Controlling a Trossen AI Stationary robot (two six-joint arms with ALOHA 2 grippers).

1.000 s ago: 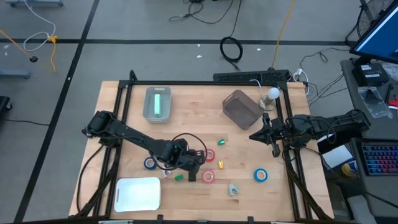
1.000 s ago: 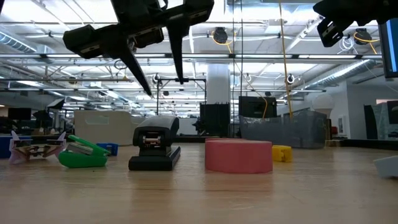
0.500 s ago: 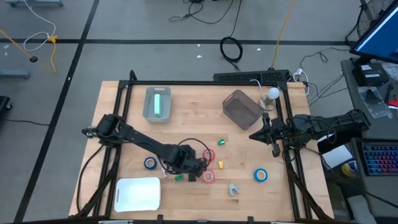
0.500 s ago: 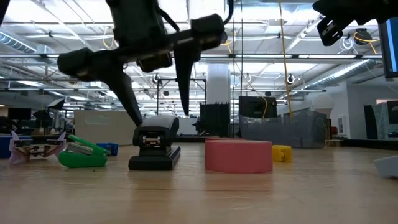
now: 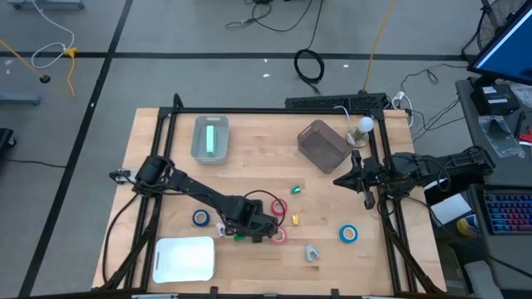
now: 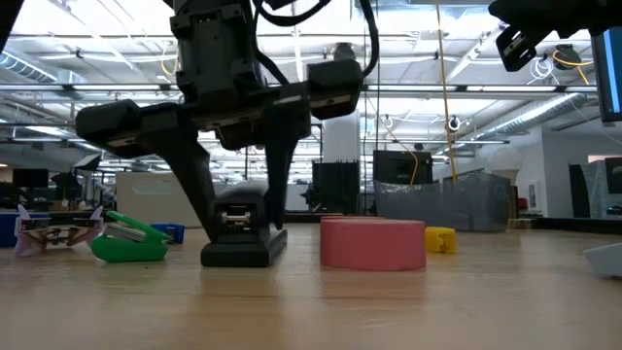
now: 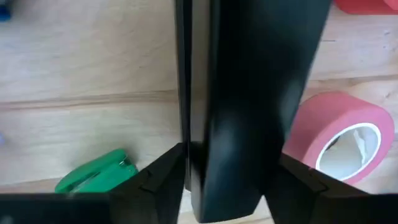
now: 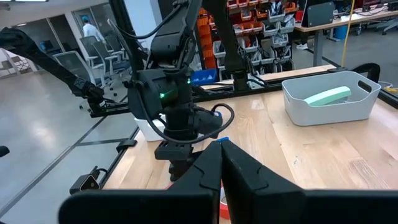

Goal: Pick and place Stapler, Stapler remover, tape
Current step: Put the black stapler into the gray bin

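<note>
While the black stapler [image 6: 241, 233] sits upright on the wooden table [image 5: 249, 158], dark and blocky beside a red tape roll [image 6: 373, 243] with a white core, the left gripper [image 6: 238, 199] reaches steeply down over it, its parted fingers straddling the body without clamping. The right gripper [image 5: 339, 180] waits clenched at the table's right edge. Four tape rolls lie about, two red, two blue [image 5: 348, 234], plus two pale staple removers [image 6: 129, 238].

Crowded near middle, open far middle

We are seeing the left gripper [image 6: 238, 209] straddling the black stapler [image 6: 243, 238], a red tape roll [image 6: 373, 243] crowding right, green stapler [image 6: 128, 240] crowding left.
</note>
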